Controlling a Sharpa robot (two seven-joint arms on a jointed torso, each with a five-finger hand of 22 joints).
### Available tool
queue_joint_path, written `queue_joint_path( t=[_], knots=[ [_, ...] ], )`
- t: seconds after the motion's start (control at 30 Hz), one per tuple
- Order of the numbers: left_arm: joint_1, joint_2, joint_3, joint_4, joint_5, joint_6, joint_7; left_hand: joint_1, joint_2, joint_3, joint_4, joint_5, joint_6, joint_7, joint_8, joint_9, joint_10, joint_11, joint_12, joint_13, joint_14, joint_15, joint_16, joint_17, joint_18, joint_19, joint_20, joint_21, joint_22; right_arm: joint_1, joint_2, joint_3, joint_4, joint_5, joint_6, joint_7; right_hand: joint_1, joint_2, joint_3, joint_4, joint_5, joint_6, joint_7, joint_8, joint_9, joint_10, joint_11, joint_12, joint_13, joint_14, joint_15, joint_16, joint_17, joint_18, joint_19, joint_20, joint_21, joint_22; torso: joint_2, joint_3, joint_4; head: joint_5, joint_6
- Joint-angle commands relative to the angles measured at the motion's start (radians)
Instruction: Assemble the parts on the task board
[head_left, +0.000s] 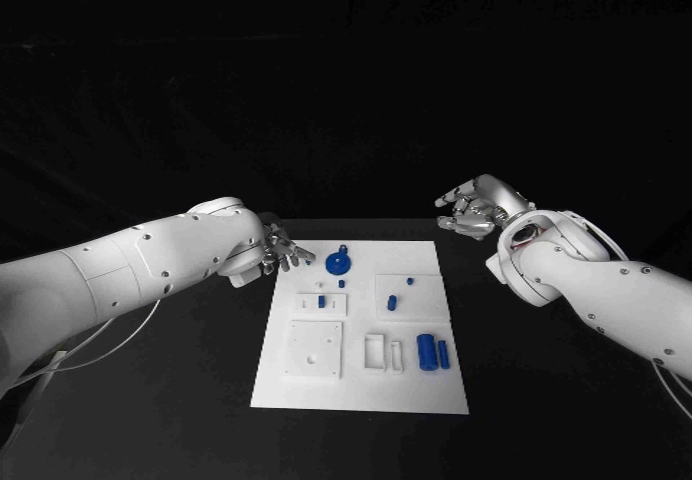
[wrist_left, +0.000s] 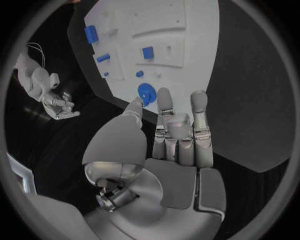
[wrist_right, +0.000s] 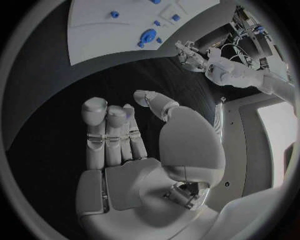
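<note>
Black tabletop runs dull and matte under the task board, a flat white plate with raised square blocks and slots, lying midway between the two arms. By my reading the assembly is barely begun — the round blue disc sits at the board's far end, two blue cylinders lie loose near the right edge, and smaller blue pieces are dotted mid-board. Left hand hovers just beside the disc, right hand well apart beyond the far corner — both sets of silver fingers loosely spread, holding nothing.
</note>
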Motion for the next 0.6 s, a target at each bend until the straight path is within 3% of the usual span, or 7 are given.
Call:
queue_joint_path(
  t=[0.03, 0.1, 0.2, 0.3, 0.33, 0.43, 0.6],
  knots=[
    [0.005, 0.023, 0.001, -0.053, 0.054, 0.055, 0.039, 0.001, 0.010, -0.003, -0.012, 0.005, -0.039, 0.012, -0.002, -0.028, 0.039, 0.011, -0.005, 0.005, -0.008, 0.000, 0.000, -0.002, -0.016, -0.001, -0.002, -0.004, 0.017, -0.001, 0.002, 0.000, 0.001, 0.011, 0.007, 0.008, -0.005, 0.004, -0.003, -0.004, 0.004, -0.004, 0.000, -0.004, -0.001, -0.006, -0.003, -0.006, -0.001, -0.008, 0.000, -0.006, -0.002, 0.017, -0.008, -0.002, -0.005, 0.078, 0.005, 0.0019, -0.0051, 0.009, 0.008],
    [0.007, 0.040, 0.001, -0.092, 0.057, 0.059, 0.047, 0.000, 0.011, -0.005, -0.015, 0.005, -0.086, 0.024, 0.009, -0.059, 0.036, 0.013, -0.008, 0.009, -0.010, 0.004, 0.001, -0.002, -0.015, 0.000, -0.001, -0.006, 0.018, -0.001, 0.002, 0.000, 0.001, 0.016, 0.006, 0.009, -0.005, 0.004, -0.003, -0.004, 0.004, -0.004, 0.000, -0.004, -0.001, -0.006, -0.003, -0.006, -0.001, -0.008, 0.000, -0.006, -0.002, 0.017, -0.008, -0.002, -0.005, 0.078, 0.008, 0.0027, -0.0074, 0.012, 0.011],
    [0.008, 0.064, 0.002, -0.146, 0.058, 0.062, 0.061, -0.003, 0.016, -0.010, -0.018, 0.005, -0.156, 0.038, 0.066, -0.125, 0.032, 0.022, -0.010, 0.018, -0.012, 0.005, 0.003, 0.001, -0.013, 0.001, 0.001, -0.007, 0.018, -0.001, 0.003, 0.000, 0.003, 0.024, 0.002, 0.012, -0.005, 0.004, -0.003, -0.004, 0.004, -0.004, 0.000, -0.004, -0.001, -0.006, -0.003, -0.006, -0.001, -0.008, 0.000, -0.006, -0.002, 0.017, -0.008, -0.002, -0.005, 0.078, 0.012, 0.0039, -0.0108, 0.018, 0.017],
    [0.009, 0.085, 0.002, -0.194, 0.052, 0.062, 0.073, -0.003, 0.023, -0.016, -0.024, 0.011, -0.207, 0.043, 0.149, -0.184, 0.027, 0.023, -0.007, 0.028, -0.011, 0.007, 0.005, 0.002, -0.012, 0.001, 0.002, -0.006, 0.018, -0.001, 0.002, 0.000, 0.006, 0.033, -0.002, 0.015, -0.006, 0.005, -0.006, -0.003, -0.003, -0.003, 0.000, -0.004, -0.001, -0.007, -0.003, -0.006, -0.001, -0.009, 0.000, -0.008, -0.003, 0.017, -0.008, -0.002, -0.007, 0.077, 0.016, 0.0062, -0.0147, 0.024, 0.020],
    [0.009, 0.091, 0.002, -0.209, 0.049, 0.064, 0.077, -0.003, 0.028, -0.017, -0.026, 0.013, -0.231, 0.042, 0.213, -0.215, 0.024, 0.024, -0.005, 0.034, -0.011, 0.007, 0.005, 0.001, -0.010, 0.002, 0.004, -0.007, 0.018, 0.000, 0.001, 0.000, 0.007, 0.037, -0.003, 0.015, -0.006, 0.005, -0.006, -0.003, -0.004, -0.003, 0.000, -0.004, -0.001, -0.007, -0.003, -0.006, -0.001, -0.009, 0.001, -0.008, -0.003, 0.017, -0.008, -0.002, -0.007, 0.077, 0.018, 0.0070, -0.0162, 0.025, 0.021],
    [0.009, 0.107, 0.002, -0.246, 0.040, 0.072, 0.086, -0.006, 0.026, -0.019, -0.024, 0.013, -0.251, 0.042, 0.259, -0.264, 0.023, 0.023, -0.004, 0.037, -0.012, 0.008, 0.006, 0.001, -0.009, 0.002, 0.004, -0.007, 0.018, 0.000, -0.001, 0.000, 0.010, 0.043, -0.005, 0.016, -0.004, 0.006, -0.009, -0.002, -0.006, -0.004, 0.000, -0.004, -0.001, -0.012, -0.003, -0.015, -0.010, -0.013, 0.001, -0.017, -0.010, 0.018, -0.011, -0.001, -0.021, 0.074, 0.023, 0.0093, -0.0191, 0.028, 0.025],
    [0.008, 0.131, 0.002, -0.296, 0.030, 0.099, 0.103, -0.007, 0.026, -0.019, -0.022, 0.012, -0.260, 0.043, 0.278, -0.293, 0.021, 0.024, -0.003, 0.038, -0.014, 0.009, 0.008, -0.002, -0.009, 0.001, 0.005, -0.006, 0.019, 0.000, -0.003, 0.001, 0.018, 0.048, -0.007, 0.016, -0.003, 0.005, -0.010, -0.002, -0.006, -0.004, 0.000, -0.004, -0.001, -0.011, -0.003, -0.020, -0.016, -0.016, 0.001, -0.028, -0.018, 0.019, -0.013, -0.001, -0.036, 0.071, 0.031, 0.0124, -0.0262, 0.032, 0.030]
  ],
)
